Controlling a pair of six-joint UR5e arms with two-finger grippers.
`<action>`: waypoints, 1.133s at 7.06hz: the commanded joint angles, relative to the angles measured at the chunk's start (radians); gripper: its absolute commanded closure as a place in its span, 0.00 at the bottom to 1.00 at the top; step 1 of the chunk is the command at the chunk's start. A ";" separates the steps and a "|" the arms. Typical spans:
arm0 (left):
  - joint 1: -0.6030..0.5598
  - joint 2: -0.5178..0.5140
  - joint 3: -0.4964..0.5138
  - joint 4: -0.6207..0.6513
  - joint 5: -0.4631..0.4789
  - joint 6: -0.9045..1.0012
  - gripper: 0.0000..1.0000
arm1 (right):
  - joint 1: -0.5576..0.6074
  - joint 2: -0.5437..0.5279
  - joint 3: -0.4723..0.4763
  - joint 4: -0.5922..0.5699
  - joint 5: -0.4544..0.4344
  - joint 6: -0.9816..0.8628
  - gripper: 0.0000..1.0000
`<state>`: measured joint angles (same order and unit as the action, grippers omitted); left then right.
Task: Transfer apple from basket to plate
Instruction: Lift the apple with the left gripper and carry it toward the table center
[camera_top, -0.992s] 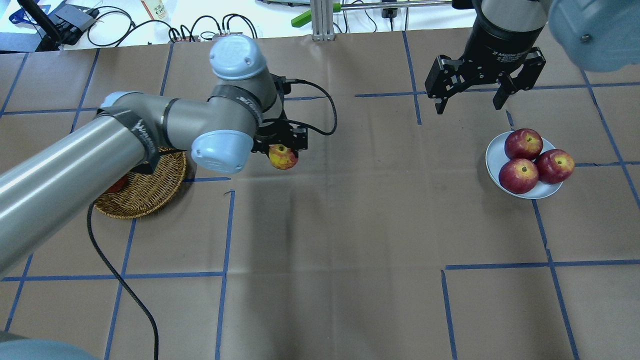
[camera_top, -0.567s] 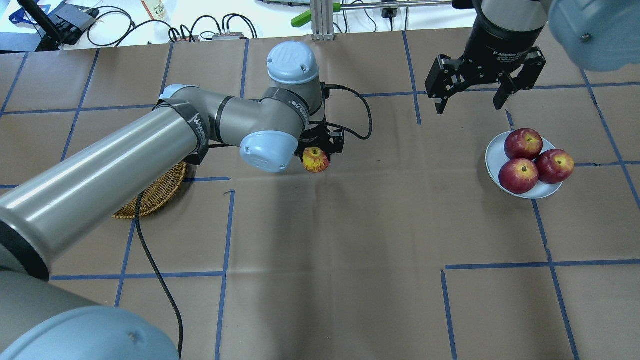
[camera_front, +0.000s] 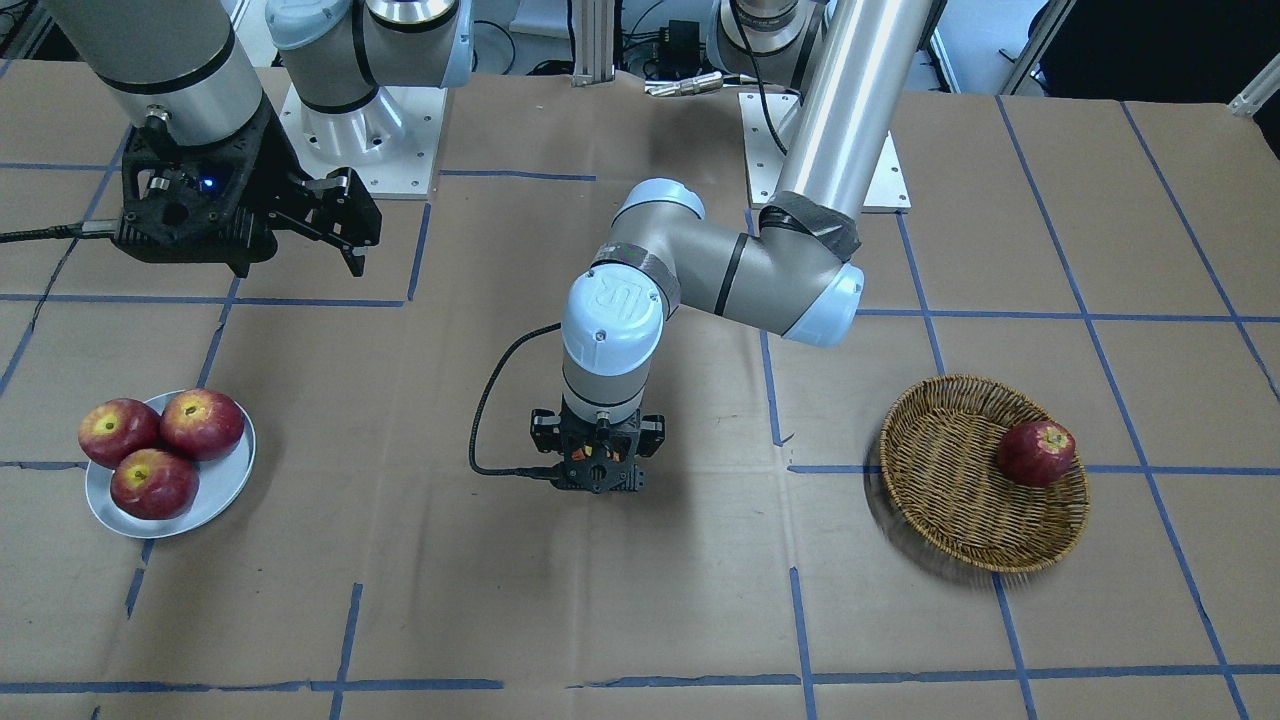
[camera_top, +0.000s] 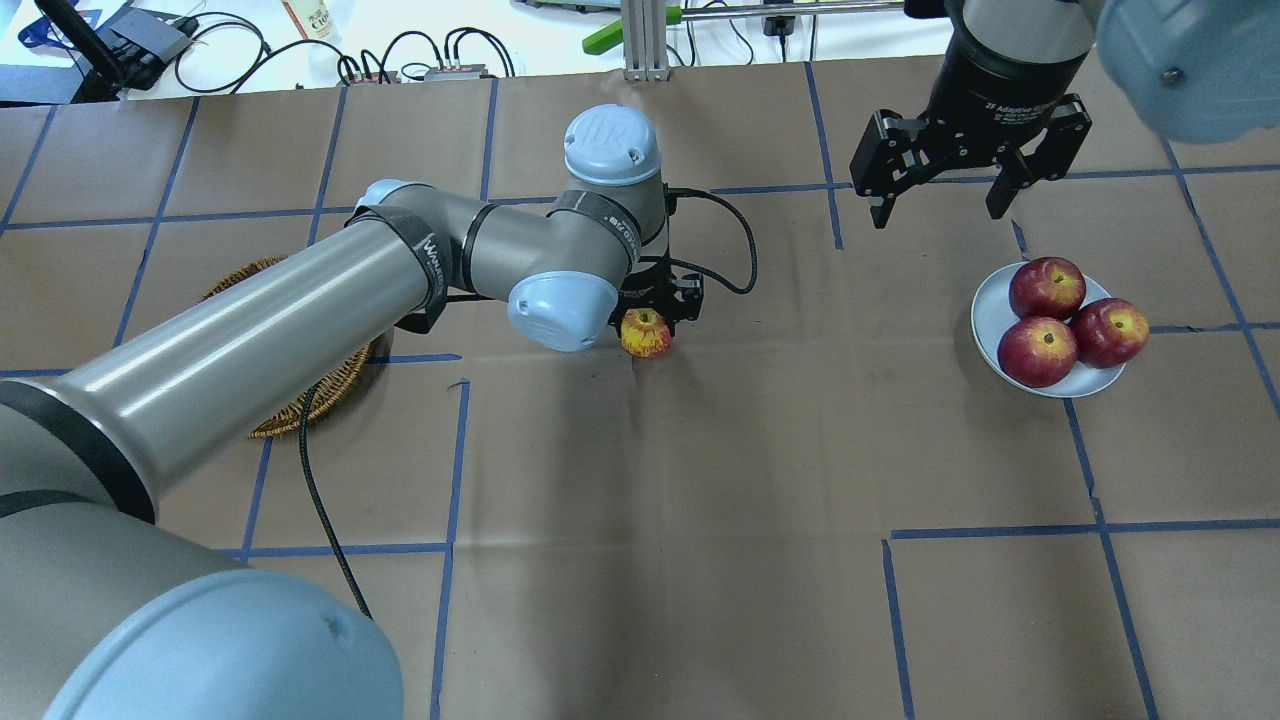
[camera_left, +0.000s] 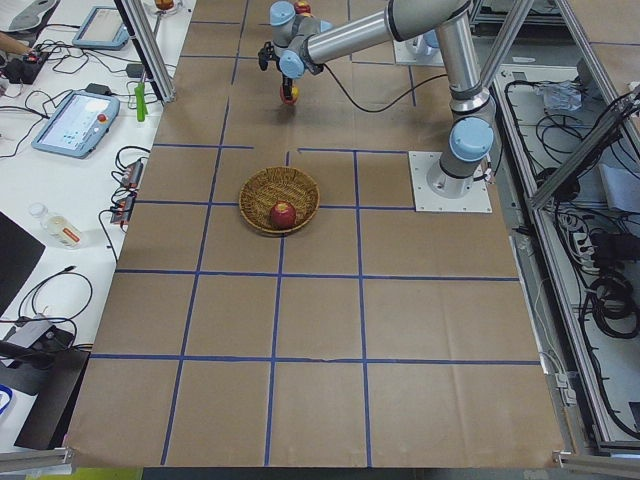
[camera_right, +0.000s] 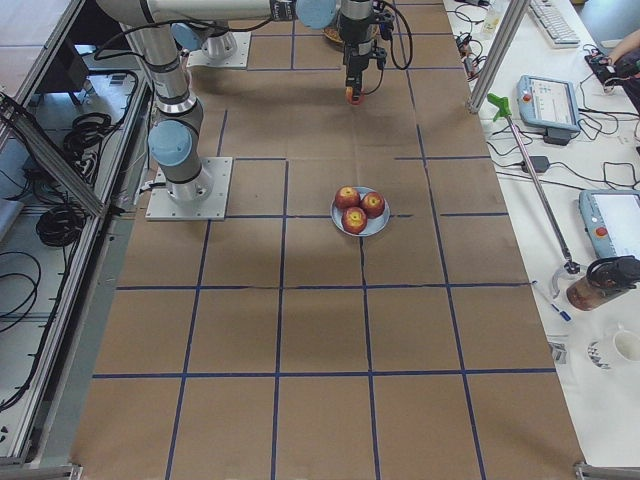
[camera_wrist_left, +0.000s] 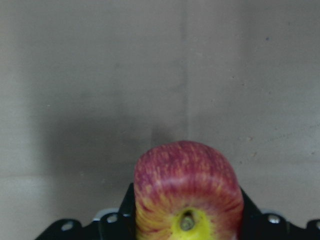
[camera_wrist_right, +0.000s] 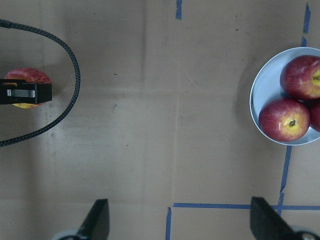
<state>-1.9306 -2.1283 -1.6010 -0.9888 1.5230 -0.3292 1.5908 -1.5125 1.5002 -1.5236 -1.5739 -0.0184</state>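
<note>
Left tool (camera_top: 650, 318) carried apple (camera_top: 646, 335) rightward | seemingly clamped | right tool (camera_top: 940, 215) wide open

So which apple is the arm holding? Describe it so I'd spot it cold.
Follow the left arm to mid-table, between the basket and the plate. The apple is clamped in the left gripper there. It is paler, streaky pink-red and yellow, unlike the three deeper-red apples on the plate.
</note>
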 joint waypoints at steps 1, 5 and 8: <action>-0.001 -0.013 0.001 0.004 -0.003 0.002 0.61 | 0.000 0.000 0.000 0.000 0.000 0.000 0.00; -0.008 -0.013 0.001 0.004 -0.006 -0.001 0.01 | 0.000 0.000 0.000 0.000 0.000 0.000 0.00; 0.008 0.103 0.026 -0.028 0.003 0.016 0.01 | 0.000 0.000 0.000 0.000 -0.002 0.000 0.00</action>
<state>-1.9332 -2.0867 -1.5858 -0.9988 1.5213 -0.3240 1.5907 -1.5125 1.5002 -1.5233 -1.5752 -0.0184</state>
